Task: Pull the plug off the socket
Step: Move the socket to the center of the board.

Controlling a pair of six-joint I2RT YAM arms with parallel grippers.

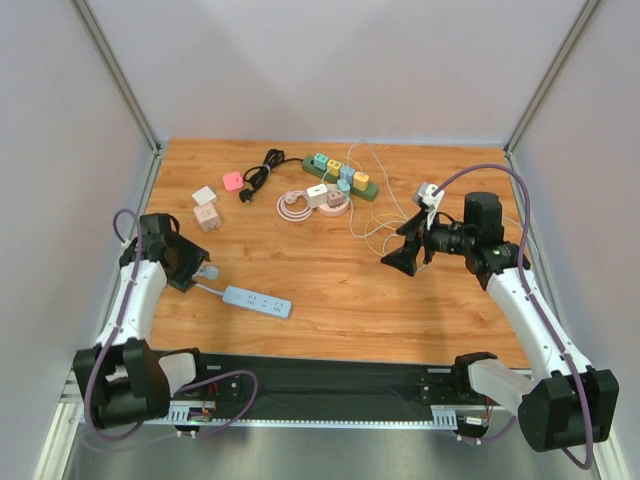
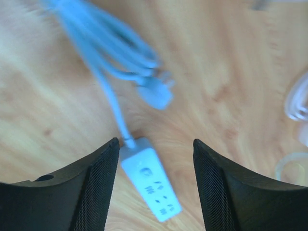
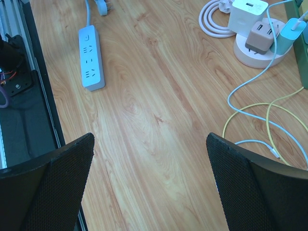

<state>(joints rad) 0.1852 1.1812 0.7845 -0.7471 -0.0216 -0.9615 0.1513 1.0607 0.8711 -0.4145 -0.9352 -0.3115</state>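
A pale blue power strip, the socket (image 1: 257, 301), lies flat on the wooden table near the left front. Its own blue plug (image 2: 156, 94) rests loose on the wood beside its bundled cord (image 2: 110, 53), apart from the strip (image 2: 150, 180). My left gripper (image 2: 155, 144) hovers over the strip's cord end, open, with nothing between its fingers. In the top view it sits at the plug (image 1: 208, 271). My right gripper (image 1: 405, 255) hangs open over bare wood at the right. Its wrist view shows the strip (image 3: 91, 57) far off at upper left.
At the back stand a green strip with coloured adapters (image 1: 340, 176) and a round white socket hub with a coiled cord (image 1: 318, 200). A black cord (image 1: 262, 170), a pink adapter (image 1: 232, 181) and two small cubes (image 1: 206, 205) lie nearby. Thin yellow and blue cables (image 3: 250, 115) trail at right.
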